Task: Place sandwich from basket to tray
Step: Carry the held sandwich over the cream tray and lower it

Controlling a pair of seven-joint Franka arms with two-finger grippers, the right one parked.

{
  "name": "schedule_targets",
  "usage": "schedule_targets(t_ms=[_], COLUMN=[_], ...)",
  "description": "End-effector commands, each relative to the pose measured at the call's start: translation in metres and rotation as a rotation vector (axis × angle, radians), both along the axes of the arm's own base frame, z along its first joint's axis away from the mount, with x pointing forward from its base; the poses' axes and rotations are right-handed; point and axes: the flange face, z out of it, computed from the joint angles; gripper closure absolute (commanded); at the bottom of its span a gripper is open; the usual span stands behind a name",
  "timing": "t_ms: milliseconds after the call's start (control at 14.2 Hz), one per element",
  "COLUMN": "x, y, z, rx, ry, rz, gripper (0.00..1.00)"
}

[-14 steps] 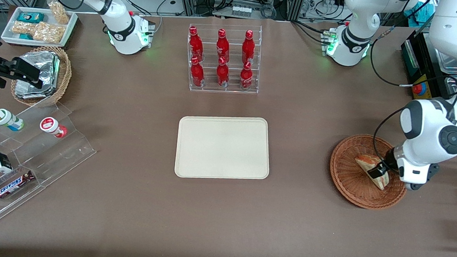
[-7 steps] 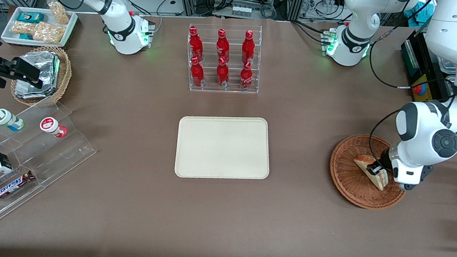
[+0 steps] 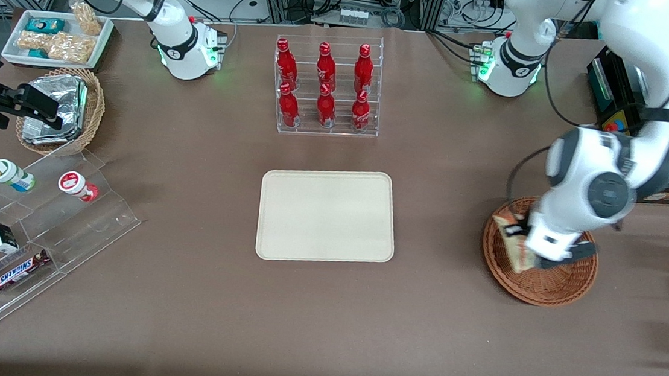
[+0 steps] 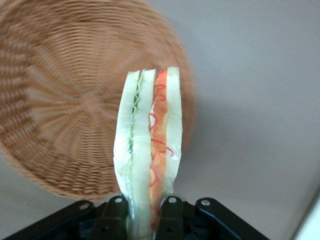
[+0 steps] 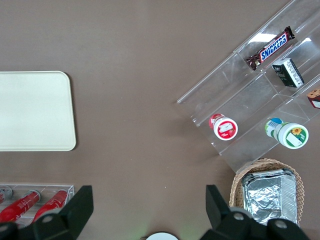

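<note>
- Claw shut tight on the sandwich, one finger on each side of the bread, pinching the wide end.
- Sandwich held up in the air above the basket, not touching the weave; pointed end sticking out away from the claw.
- In the front view, sandwich hanging over the basket's edge on the side nearest the tray.
- Tray flat on the tabletop, well apart from the basket, toward the middle, with nothing on it.
- Step in hand, by the look of it: carry the sandwich from the basket over to the tray.
- To do it well: keep the squeeze soft but firm. Soft bread, slippery wrap. Too hard squashes it, too loose lets it slide out.
- Lift high enough to clear the basket's rim before going sideways, so no bump and no tipping the basket.
- Go across slow and smooth, no jerks, so the free end does not swing.
- Stop over the middle of the tray, not over its rim.
- Come down low until the sandwich nearly rests on the tray, then let go. No dropping from high, or it may roll off.
</note>
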Motion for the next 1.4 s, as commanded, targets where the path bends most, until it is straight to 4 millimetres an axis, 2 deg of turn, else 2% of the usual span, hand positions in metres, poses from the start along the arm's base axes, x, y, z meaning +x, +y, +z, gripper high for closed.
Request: schedule_targets(t_ms=[0, 211, 421, 561, 632, 912, 1123, 1333], x=[-0.007, -0.012, -0.021, -0.03, -0.033, -0.057, -0.059, -0.072], y=[-0.062, -0.159, -0.254, -0.308, -0.327, -0.392, -0.408, -0.419], z=[0.004, -0.016, -0.024, -0.032, -0.036, -0.061, -0.071, -0.081], rx=[0.012, 0.017, -0.045, -0.071, -0.076, -0.086, -0.098, -0.101], ry=[-0.005, -0.027, -0.043, -0.055, -0.064, -0.073, -0.076, -0.057], rz=[-0.143, -0.125, -0.081, -0.048, -0.037, -0.044, -0.056, -0.085], gripper=[1.0, 1.0, 1.0, 1.0, 1.0, 1.0, 1.0, 1.0])
